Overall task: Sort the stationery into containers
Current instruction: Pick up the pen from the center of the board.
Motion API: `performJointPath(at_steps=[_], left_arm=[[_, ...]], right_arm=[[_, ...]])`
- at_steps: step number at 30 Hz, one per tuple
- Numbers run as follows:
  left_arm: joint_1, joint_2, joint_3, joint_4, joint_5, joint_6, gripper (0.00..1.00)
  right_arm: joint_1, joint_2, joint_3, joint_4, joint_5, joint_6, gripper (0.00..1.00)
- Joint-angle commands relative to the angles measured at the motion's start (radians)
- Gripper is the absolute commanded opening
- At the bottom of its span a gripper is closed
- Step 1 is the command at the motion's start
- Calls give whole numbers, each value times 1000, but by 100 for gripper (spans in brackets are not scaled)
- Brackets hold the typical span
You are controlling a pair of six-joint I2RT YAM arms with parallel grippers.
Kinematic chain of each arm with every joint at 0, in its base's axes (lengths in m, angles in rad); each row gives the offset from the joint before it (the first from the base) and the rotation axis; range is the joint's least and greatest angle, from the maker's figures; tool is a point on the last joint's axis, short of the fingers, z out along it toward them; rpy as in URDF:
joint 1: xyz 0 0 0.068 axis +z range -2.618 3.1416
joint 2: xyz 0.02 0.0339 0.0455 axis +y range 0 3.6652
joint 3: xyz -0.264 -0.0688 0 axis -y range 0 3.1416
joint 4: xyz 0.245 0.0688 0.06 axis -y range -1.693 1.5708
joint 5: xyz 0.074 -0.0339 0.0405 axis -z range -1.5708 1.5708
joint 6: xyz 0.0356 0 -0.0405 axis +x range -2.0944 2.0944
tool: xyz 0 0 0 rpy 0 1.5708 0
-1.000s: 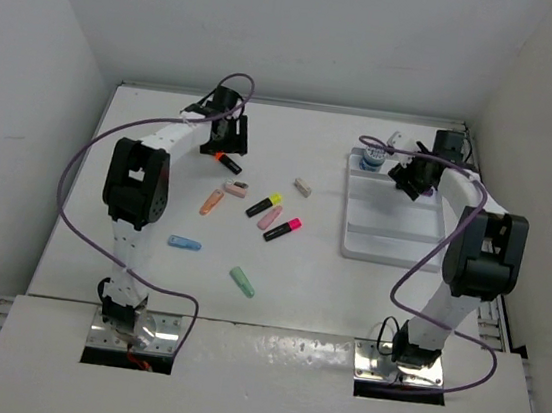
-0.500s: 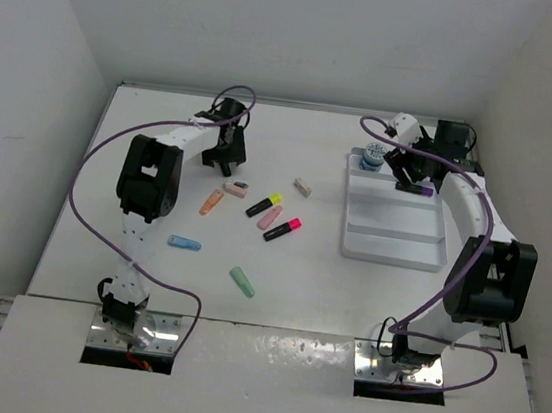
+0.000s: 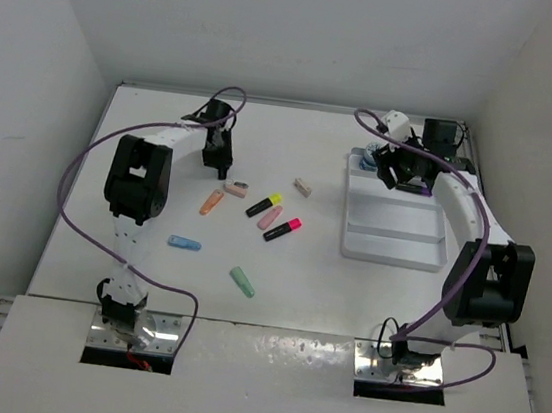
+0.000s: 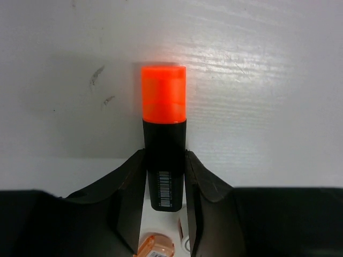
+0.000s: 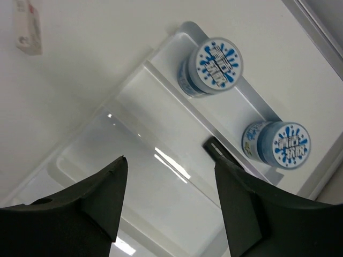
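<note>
The table [image 3: 346,296] carried a white tray [image 3: 392,243] on its right side. The right claw [image 3: 393,171] hung over the tray's far end, spread wide and holding nothing. The left claw [image 4: 164,160], at the far left of the table, was clamped on the black body of an orange-capped marker [image 4: 163,134]. Two blue-white pots [image 5: 214,64] [image 5: 284,144] stood in the tray's end section. Loose in mid-table lay:

- a yellow-ended marker [image 3: 265,204]
- a pink-ended marker [image 3: 282,228]
- a pink stub [image 3: 270,218] between the two markers
- an orange stub [image 3: 212,202]
- a blue stub [image 3: 184,244]
- a green stub [image 3: 242,281]

A small beige block [image 3: 303,186] lay apart, nearer the tray.
</note>
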Motion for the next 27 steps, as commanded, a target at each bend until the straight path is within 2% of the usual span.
performJointPath(at_steps=[1, 2, 3, 5, 6, 7, 8, 10, 11, 12, 13, 17, 20, 27], left_arm=[[15, -33, -58, -15, 146, 111, 9], [17, -40, -60, -16, 176, 145, 4], [21, -56, -58, -15, 274, 222, 0], [47, -145, -87, 57, 386, 254, 0], [58, -194, -163, 108, 499, 256, 0], [66, -243, -202, 226, 561, 253, 0], [73, -333, -231, 270, 603, 250, 0], [63, -401, -253, 307, 672, 279, 0], [43, -453, -250, 304, 705, 294, 0], [31, -478, -251, 300, 722, 323, 0], [6, -501, -259, 298, 730, 333, 0], [-54, -615, -316, 324, 697, 339, 0], [-92, -647, -319, 307, 677, 345, 0], [-147, -658, -290, 266, 660, 344, 0]], right_arm=[[40, -58, 62, -7, -60, 118, 65], [54, -59, 68, -11, -72, 180, 65], [65, -64, 79, -13, -93, 219, 65], [88, -65, 90, -11, -121, 375, 65], [94, -64, 105, -13, -151, 432, 65], [97, -59, 116, -13, -173, 492, 65], [106, -56, 126, -11, -188, 617, 66], [113, -45, 156, 18, -225, 736, 66], [117, -41, 169, 34, -230, 859, 67], [117, -32, 172, 76, -230, 923, 68], [120, -24, 177, 99, -234, 1059, 69], [148, 36, 212, 154, -244, 1293, 75], [194, 60, 228, 202, -235, 1359, 79], [289, 110, 314, 216, -222, 1373, 82]])
